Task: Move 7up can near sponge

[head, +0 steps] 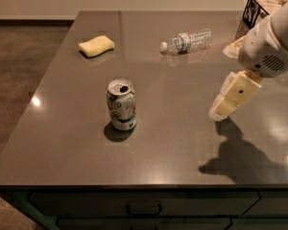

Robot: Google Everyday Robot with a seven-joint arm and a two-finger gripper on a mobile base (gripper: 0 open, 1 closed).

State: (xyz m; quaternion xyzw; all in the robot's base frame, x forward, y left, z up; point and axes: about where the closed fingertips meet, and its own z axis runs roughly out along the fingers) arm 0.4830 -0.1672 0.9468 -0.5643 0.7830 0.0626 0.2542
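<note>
Camera view:
- 7up can [121,104] upright on tabletop [173,147], left of centre.
- Sponge [96,46] far left, well apart from can.
- Gripper [224,105] hovers right of can, above tabletop, holding nothing. Fully open.
- Likely step: reach for can. Best approach level from right, grip mid-body, keep can upright since top is open, set down just beside sponge.
- Count: one can, one sponge, one bottle [187,40] lying on side, one basket [252,11] far right.

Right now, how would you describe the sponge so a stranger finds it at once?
On the dark grey table, look to the far left corner, away from the gripper that hangs over the right side. The sponge lies flat there, behind the upright 7up can and left of the lying plastic bottle. It alone is pale yellow, with wavy edges.
</note>
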